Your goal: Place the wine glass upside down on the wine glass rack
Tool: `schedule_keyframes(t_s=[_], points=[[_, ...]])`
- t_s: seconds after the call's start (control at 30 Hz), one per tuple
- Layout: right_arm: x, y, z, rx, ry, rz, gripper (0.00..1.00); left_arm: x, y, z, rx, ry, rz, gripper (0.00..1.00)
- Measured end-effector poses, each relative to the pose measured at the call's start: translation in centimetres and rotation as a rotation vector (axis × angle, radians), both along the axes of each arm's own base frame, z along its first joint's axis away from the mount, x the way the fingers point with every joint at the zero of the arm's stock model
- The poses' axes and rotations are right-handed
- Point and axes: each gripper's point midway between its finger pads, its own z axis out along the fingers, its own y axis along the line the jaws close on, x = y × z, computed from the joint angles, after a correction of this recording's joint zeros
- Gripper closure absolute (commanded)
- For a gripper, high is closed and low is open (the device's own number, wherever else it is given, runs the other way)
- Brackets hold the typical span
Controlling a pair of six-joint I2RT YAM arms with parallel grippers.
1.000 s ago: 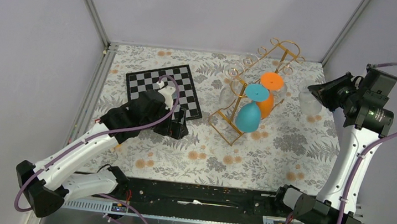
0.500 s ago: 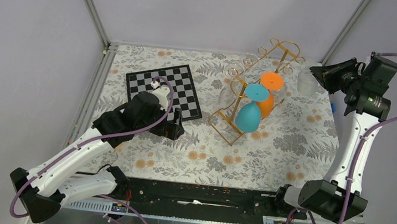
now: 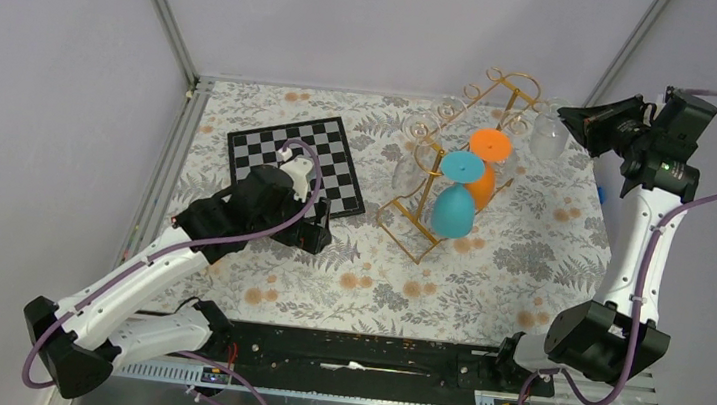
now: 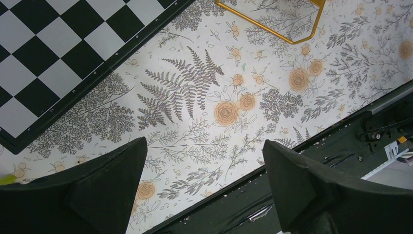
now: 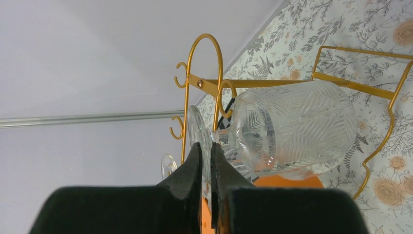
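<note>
**Clear glass held at the rack's far right end**

The right fingers [image 5: 198,152] are pinched narrow on the foot of the clear wine glass [image 5: 292,124]. The glass hangs upside down in the air, just beside the far right end of the gold wine glass rack [image 5: 272,83]. A teal glass [image 3: 454,213] and an orange glass [image 3: 480,185] hang upside down on the rack. The left fingers [image 3: 316,230] stand wide and hold nothing, above the floral worktop [image 4: 234,102] near the chessboard [image 4: 53,53].
</note>
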Motion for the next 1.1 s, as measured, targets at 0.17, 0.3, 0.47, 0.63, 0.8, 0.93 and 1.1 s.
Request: schedule_keyframes(t_s=[0.17, 0.3, 0.47, 0.63, 0.8, 0.93, 1.1], points=[[0.1, -0.1, 0.2, -0.002, -0.009, -0.002, 1.00, 0.0, 0.0, -0.1, 0.003, 0.001, 0.002, 0.01], [0.1, -0.1, 0.2, 0.000, -0.009, -0.004, 1.00, 0.0, 0.1, -0.1, 0.004, 0.000, 0.003, 0.01], [0.5, -0.2, -0.1, 0.003, -0.005, -0.005, 1.00, 0.1, 0.1, -0.1, 0.005, 0.000, 0.005, 0.01], [1.3, -0.6, -0.6, 0.015, -0.004, -0.014, 1.00, 0.1, 0.1, -0.1, 0.006, -0.001, 0.005, 0.01], [2.1, -0.9, -1.2, 0.028, 0.002, -0.017, 1.00, 0.1, 0.1, -0.1, 0.005, -0.001, 0.005, 0.01], [2.5, -1.0, -1.4, 0.040, 0.003, -0.020, 1.00, 0.1, 0.1, -0.1, 0.007, 0.001, 0.005, 0.01], [3.0, -1.0, -1.6, 0.065, -0.004, -0.021, 1.00, 0.1, 0.1, -0.2, 0.009, 0.004, 0.005, 0.01]])
